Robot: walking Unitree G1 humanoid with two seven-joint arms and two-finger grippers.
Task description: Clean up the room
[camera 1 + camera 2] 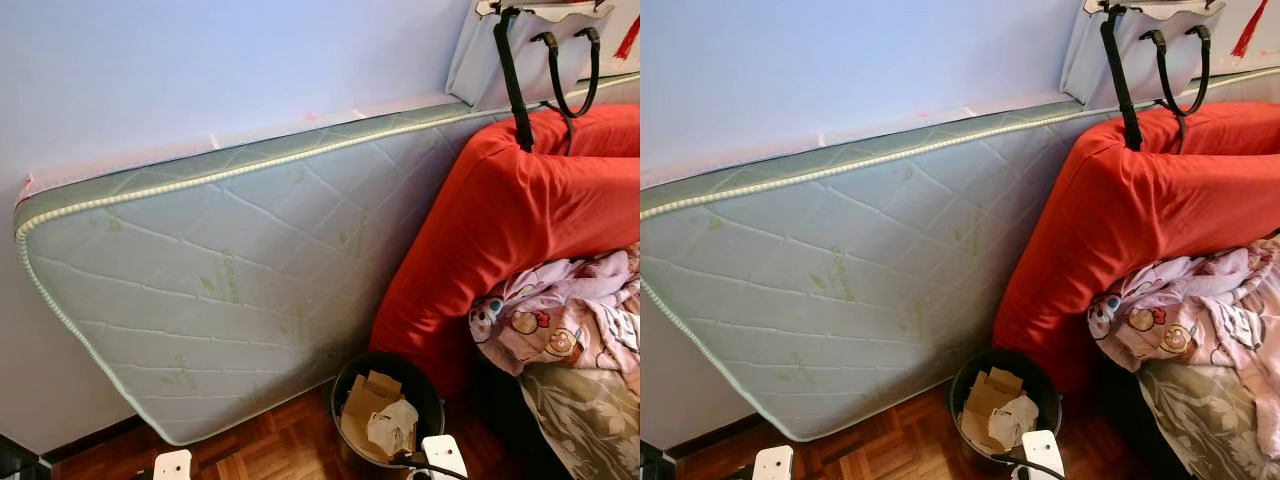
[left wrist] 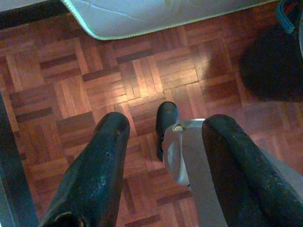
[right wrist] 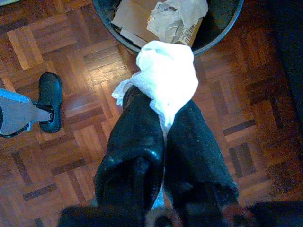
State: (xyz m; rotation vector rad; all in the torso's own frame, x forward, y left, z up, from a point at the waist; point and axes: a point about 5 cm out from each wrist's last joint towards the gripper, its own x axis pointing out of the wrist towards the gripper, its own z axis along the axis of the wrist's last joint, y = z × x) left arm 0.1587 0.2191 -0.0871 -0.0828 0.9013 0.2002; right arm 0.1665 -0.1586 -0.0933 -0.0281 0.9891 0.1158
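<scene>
In the right wrist view my right gripper (image 3: 163,106) is shut on a crumpled white tissue (image 3: 165,75), held just short of the rim of a black trash bin (image 3: 222,28). The bin (image 1: 352,375) stands on the parquet floor between the mattress and the red bed, holding cardboard (image 1: 368,397) and crumpled paper (image 1: 393,425). My left gripper (image 2: 163,127) hangs open over the wood floor with nothing between its fingers.
A quilted green-edged mattress (image 1: 200,280) leans against the pale wall. A red bed base (image 1: 510,220) with a pink patterned blanket (image 1: 565,315) stands at the right, with a white handbag (image 1: 530,40) on top. Parquet floor (image 2: 71,90) lies in front.
</scene>
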